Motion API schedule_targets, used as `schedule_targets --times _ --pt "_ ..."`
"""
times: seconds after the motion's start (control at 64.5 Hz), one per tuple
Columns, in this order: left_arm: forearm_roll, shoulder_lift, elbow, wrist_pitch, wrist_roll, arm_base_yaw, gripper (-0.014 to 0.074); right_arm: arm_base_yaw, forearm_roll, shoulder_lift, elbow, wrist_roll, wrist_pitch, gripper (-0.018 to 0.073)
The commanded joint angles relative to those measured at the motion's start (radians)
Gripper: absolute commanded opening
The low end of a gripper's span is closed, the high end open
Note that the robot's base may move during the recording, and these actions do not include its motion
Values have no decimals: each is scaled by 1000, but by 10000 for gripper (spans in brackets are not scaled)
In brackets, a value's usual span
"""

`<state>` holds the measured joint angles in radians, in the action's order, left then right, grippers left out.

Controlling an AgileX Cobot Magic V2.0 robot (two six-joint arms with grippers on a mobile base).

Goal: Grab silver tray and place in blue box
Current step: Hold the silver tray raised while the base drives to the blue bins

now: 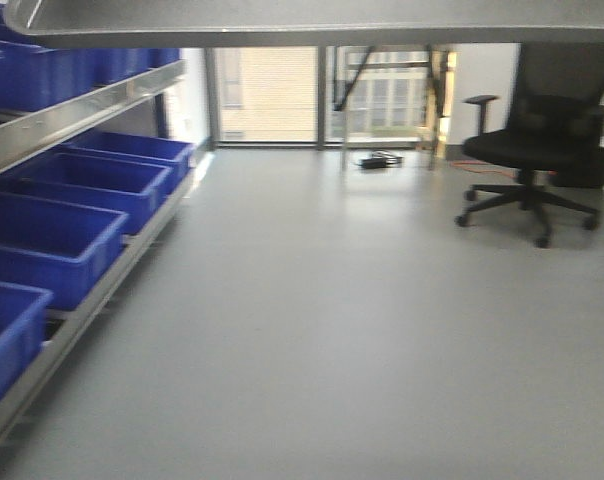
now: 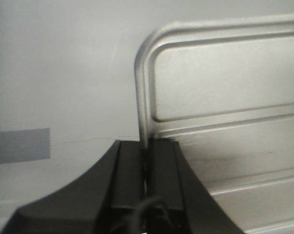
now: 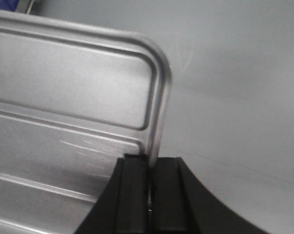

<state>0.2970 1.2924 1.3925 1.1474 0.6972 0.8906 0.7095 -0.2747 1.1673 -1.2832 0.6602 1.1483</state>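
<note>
Metal tray [image 2: 225, 97] hangs over the floor [image 2: 64, 73], left gripper [image 2: 146, 165] pinching one rim, right gripper [image 3: 151, 170] the opposite rim, jaws pressed onto metal; grab done, placing remains, box [image 1: 87, 265] on the rack's [image 1: 102, 100] lower shelf well apart.

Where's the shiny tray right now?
The silver tray hangs over the grey floor, its rim pinched by the left gripper and the right gripper.
</note>
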Motion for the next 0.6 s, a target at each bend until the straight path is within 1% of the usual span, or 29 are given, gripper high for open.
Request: schedule_targets --times 0.0,0.589 --pt "54 -29 28 15 -28 6 -98 -7 -81 -25 -29 -24 -27 56" --pt "54 -29 28 15 -28 6 -98 -7 -81 -25 -29 -24 -27 56"
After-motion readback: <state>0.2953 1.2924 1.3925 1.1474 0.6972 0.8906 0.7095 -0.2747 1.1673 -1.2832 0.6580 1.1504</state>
